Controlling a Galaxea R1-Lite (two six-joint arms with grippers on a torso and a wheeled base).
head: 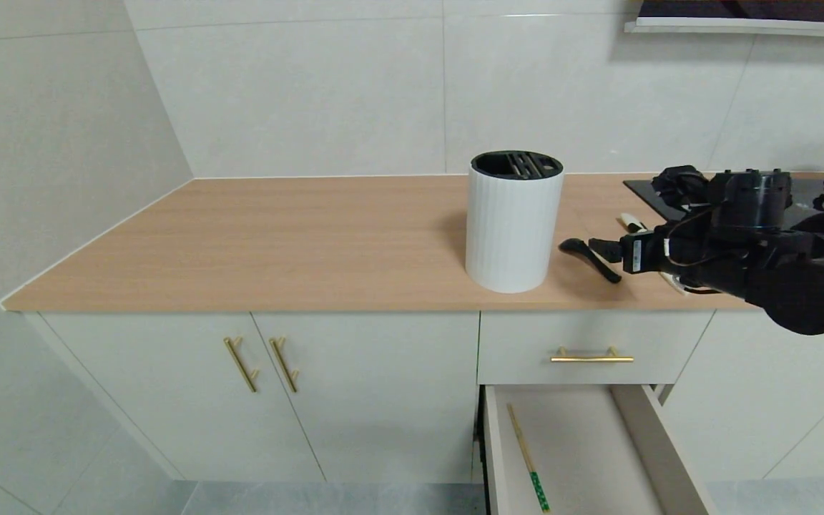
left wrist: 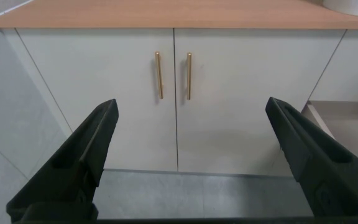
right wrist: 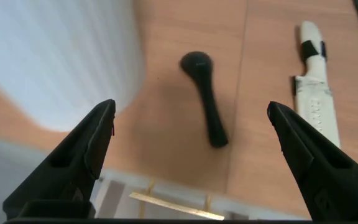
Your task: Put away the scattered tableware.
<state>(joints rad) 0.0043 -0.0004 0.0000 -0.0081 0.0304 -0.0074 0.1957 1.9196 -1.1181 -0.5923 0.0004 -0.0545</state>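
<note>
Chopsticks (head: 526,458) are laid in the open drawer (head: 644,429). A black spoon (right wrist: 205,99) and a white-handled utensil (right wrist: 312,93) are left on the counter (head: 276,243) beside the white holder (head: 512,222), so the task is judged barely begun. The right gripper (right wrist: 190,109) is held wide open over the spoon, nothing gripped. The left gripper (left wrist: 191,106) is likewise spread, empty.

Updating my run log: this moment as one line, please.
right tool: open over black spoon | spoon: on counter beside white holder | left tool: open, facing cabinet doors | drawer: open, chopsticks inside
</note>
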